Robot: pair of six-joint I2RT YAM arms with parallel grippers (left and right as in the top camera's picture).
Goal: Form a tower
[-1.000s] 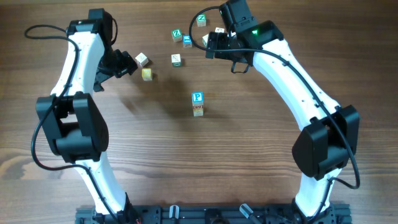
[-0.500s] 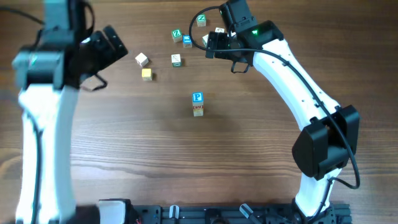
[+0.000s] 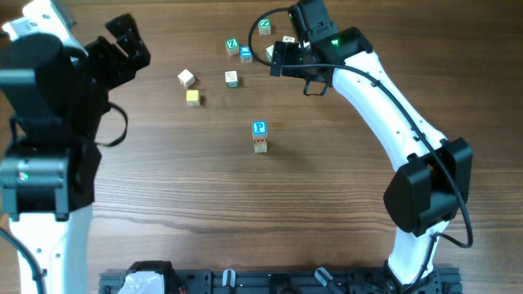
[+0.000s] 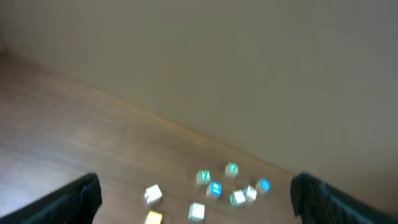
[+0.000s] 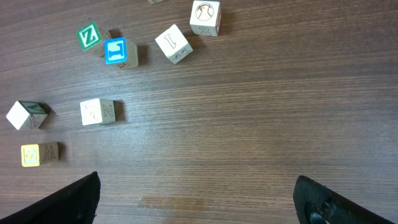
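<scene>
Tower stands unchanged; left arm has risen toward camera.

Blue face with a white P tops the tower, pale wood with red marks beneath, on a brown streaky-grained table, and there's a green Z cube, a blue-faced cube, a yellow-faced cube, the right arm white with black joints

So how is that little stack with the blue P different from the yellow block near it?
The tower is cubes piled up, a blue P on top; the yellow block lies single. The tower stands alone; the yellow block has a pale block close by. Both are small cubes, neither held.
</scene>
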